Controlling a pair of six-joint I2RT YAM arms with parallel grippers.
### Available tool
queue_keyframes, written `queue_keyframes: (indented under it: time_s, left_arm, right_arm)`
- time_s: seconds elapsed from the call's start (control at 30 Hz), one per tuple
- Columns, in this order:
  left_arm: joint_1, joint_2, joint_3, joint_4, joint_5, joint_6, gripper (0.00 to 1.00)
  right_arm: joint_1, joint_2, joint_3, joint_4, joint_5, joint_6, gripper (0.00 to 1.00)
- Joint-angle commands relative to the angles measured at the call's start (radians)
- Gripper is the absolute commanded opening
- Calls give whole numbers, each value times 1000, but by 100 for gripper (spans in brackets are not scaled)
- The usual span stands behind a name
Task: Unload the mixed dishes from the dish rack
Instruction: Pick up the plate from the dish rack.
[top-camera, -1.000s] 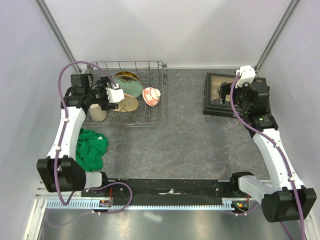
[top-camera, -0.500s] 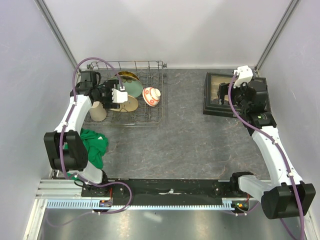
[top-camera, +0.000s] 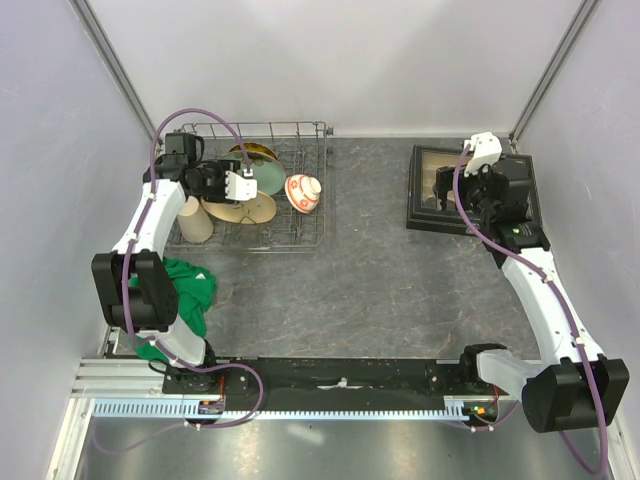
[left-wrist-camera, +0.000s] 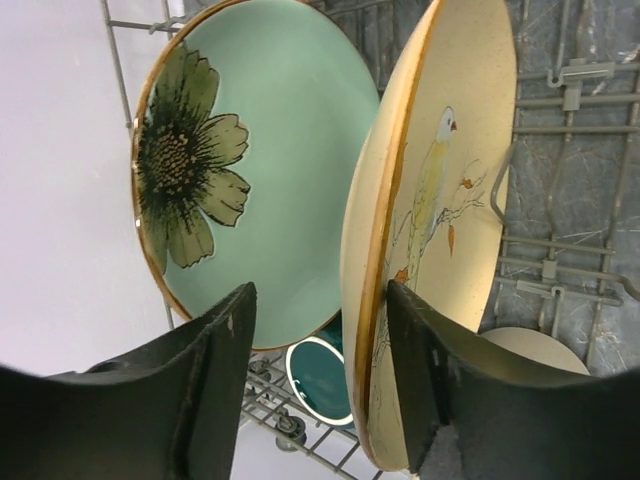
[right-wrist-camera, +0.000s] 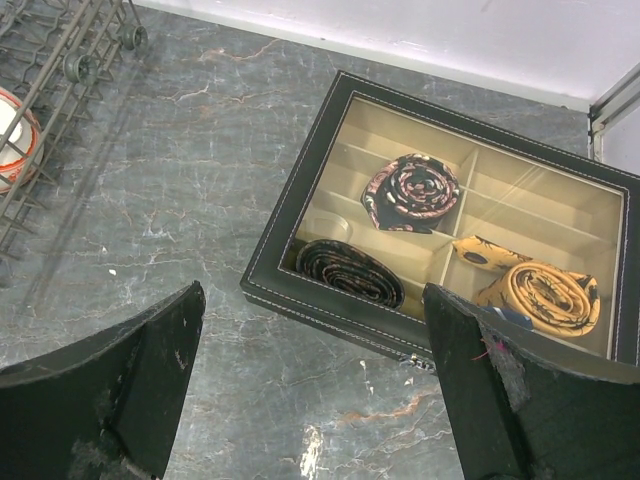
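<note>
The left claw (left-wrist-camera: 320, 305) stands partly open inside the dish rack (top-camera: 322, 190) at the table's (top-camera: 380, 280) far left. The rim of the cream plate (left-wrist-camera: 440, 200), upright in the tines, lies between its fingers, against one finger (left-wrist-camera: 415, 370), with a gap to the other. The green plate (left-wrist-camera: 270, 170) stands just behind, also upright. The red-and-white bowl (top-camera: 303, 192) and the yellow dish (top-camera: 252, 152) remain in the rack.

The right claw (right-wrist-camera: 312, 330) is spread wide and empty, above the table near the dark box (right-wrist-camera: 295, 185).
</note>
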Motion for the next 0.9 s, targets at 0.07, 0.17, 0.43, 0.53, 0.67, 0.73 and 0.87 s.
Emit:
queue_keyframes:
  time_s: [0.07, 0.17, 0.43, 0.53, 0.67, 0.73, 0.87]
  left_arm:
    - [-15, 17, 34, -48, -26, 57, 52]
    - [-14, 20, 31, -60, -35, 57, 47]
    - [-15, 24, 26, -82, -63, 38, 37]
    - [-45, 18, 25, -85, -64, 37, 30]
    - [-51, 9, 20, -90, -66, 35, 4]
    - [-54, 3, 15, -90, -67, 37, 2]
    - [-61, -8, 14, -88, -70, 29, 1]
  right_arm:
    - [2, 6, 21, 24, 1, -15, 98]
    - [2, 3, 21, 23, 2, -18, 98]
    - [2, 4, 19, 24, 5, -21, 98]
    - [2, 4, 19, 24, 7, -21, 98]
    - [2, 4, 19, 24, 10, -23, 98]
    - [2, 4, 19, 24, 12, -23, 98]
    - [0, 4, 19, 24, 12, -23, 98]
